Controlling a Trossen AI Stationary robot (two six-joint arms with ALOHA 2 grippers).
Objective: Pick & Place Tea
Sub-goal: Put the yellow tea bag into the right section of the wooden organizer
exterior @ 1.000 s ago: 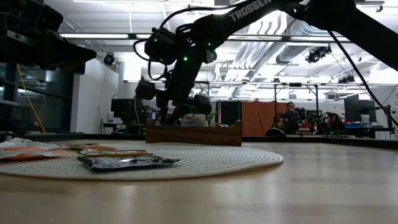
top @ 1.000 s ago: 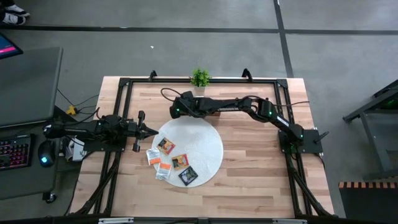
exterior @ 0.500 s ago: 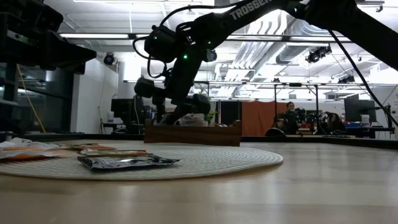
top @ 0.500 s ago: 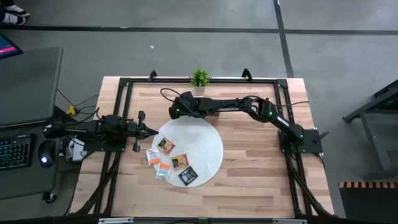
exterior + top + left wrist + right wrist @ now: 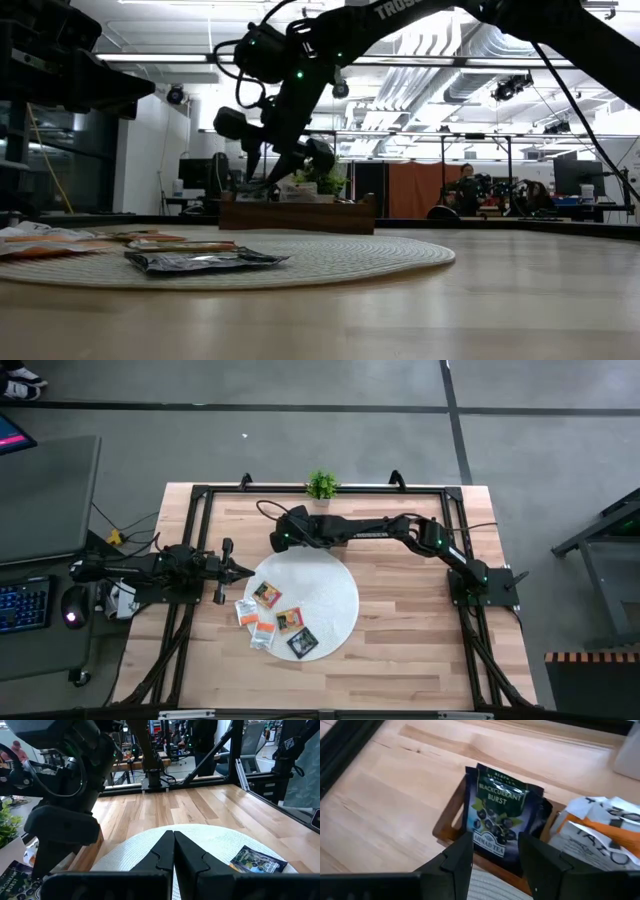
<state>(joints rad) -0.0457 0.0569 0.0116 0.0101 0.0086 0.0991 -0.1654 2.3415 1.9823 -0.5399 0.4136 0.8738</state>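
Tea sachets (image 5: 275, 617) lie in a loose cluster on the near-left part of the round white mat (image 5: 335, 595) in the high view: one with orange (image 5: 267, 594), another orange one (image 5: 290, 620), a black one (image 5: 302, 642) nearest, and white ones with orange marks (image 5: 255, 622) at the mat's left edge. The right tool (image 5: 281, 536) reaches across to the far-left edge of the mat, over the wooden tray, which the arm mostly hides. The left tool (image 5: 243, 570) waits at the mat's left side, pointing toward it. A small green plant (image 5: 321, 484) stands at the counter's (image 5: 410, 640) far edge.

Level across the counter, the low view shows the right tool (image 5: 262, 180) hanging above the left end of the brown tray (image 5: 298, 214), clear of it. A black sachet (image 5: 205, 260) lies flat on the mat's near part, orange and white ones (image 5: 60, 241) to its left.

From the left wrist, the left tool (image 5: 173, 851) has its fingers pressed together, holding nothing, with a dark sachet (image 5: 259, 860) lying on the mat beyond.

From the right wrist, the right tool (image 5: 494, 851) stands partly spread and empty above a dark blackcurrant sachet (image 5: 500, 815) propped in the tray's end compartment; white-and-orange sachets (image 5: 600, 827) fill the next compartment.
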